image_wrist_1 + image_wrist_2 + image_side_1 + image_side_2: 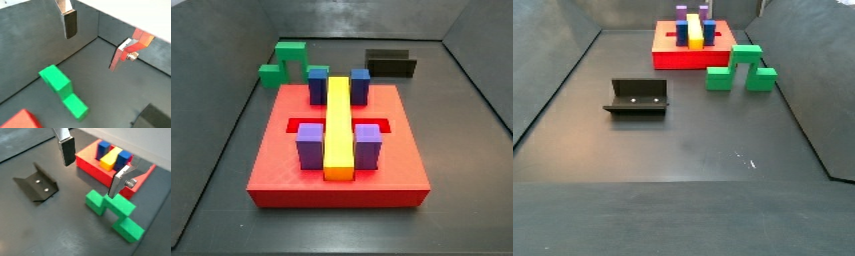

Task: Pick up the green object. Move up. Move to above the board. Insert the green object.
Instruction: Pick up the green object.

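Dark grey floor (687, 150) with grey walls on all sides, nothing lifted yet. Green object (739, 69) sits on the floor just beside the board (338, 185), near one of its short ends, legs down in both side views. Gripper (93, 165) hangs above it in both wrist views, fingers (66, 151) spread wide, nothing between them, no contact with the piece. So the pick-up looks not yet begun; grasp, lift, carry over and insert all remain. Board already carries the yellow bar (337, 125) along its middle, with blue blocks (360, 83) and purple blocks (369, 143) flanking it. Fixture (637, 97) stands well apart on open floor. Room: plenty above and on the floor side; board edge close to the green piece, wall near on the far side, so descent wants to stay straight down.
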Tool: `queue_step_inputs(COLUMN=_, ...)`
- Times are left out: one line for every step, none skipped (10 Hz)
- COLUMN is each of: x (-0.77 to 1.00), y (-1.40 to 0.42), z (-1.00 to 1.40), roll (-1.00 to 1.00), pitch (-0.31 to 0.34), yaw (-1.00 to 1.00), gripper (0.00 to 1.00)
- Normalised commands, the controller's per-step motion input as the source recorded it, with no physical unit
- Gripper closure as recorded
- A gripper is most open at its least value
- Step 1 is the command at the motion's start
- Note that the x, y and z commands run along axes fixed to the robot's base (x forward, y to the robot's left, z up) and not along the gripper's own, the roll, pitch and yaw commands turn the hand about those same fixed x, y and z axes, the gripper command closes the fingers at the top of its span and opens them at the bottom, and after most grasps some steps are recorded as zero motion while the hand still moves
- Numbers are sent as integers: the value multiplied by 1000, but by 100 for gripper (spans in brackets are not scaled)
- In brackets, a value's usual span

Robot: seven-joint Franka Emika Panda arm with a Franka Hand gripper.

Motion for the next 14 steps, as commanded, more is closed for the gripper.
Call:
queue_step_inputs(x=-140, y=-457, z=-334, roll=201, pitch=0, yaw=-157, gripper=0)
queue_step_inputs(x=-186, y=-434, z=-420, roll=123, pitch=-96, yaw=0, gripper=0)
queue_step_inputs(x=-291, y=-437, z=-417, roll=69, pitch=-146, yaw=0, gripper=0)
queue_step_inputs(x=-363, y=-271, z=-294, roll=3, pitch=-131, yaw=0, gripper=0)
queue_step_inputs(x=-354, y=-169, z=-229, roll=0, pitch=-131, yaw=0, gripper=0)
queue_step_inputs(x=-320, y=-74, z=-220, roll=-1, pitch=-160, yaw=57, gripper=0)
queue_step_inputs(x=-177, y=-69, z=-209, roll=0, pitch=-131, yaw=9, gripper=0)
queue_step_inputs(x=-171, y=-3, z=-197, roll=0, pitch=-127, yaw=26, gripper=0)
queue_step_inputs(x=-226, y=0, z=-231, roll=0, pitch=-134, yaw=17, gripper=0)
queue_step_inputs(x=-274, y=0, z=-234, roll=0, pitch=-141, yaw=29, gripper=0)
queue_step_inputs(x=-257, y=0, z=-223, roll=0, pitch=-131, yaw=37, gripper=0)
queue_step_inputs(x=-249, y=0, z=-200, roll=0, pitch=-126, yaw=43, gripper=0)
queue_step_inputs(x=-211, y=0, z=-183, roll=0, pitch=-97, yaw=9, gripper=0)
queue_step_inputs(x=-209, y=0, z=-186, roll=0, pitch=-107, yaw=11, gripper=0)
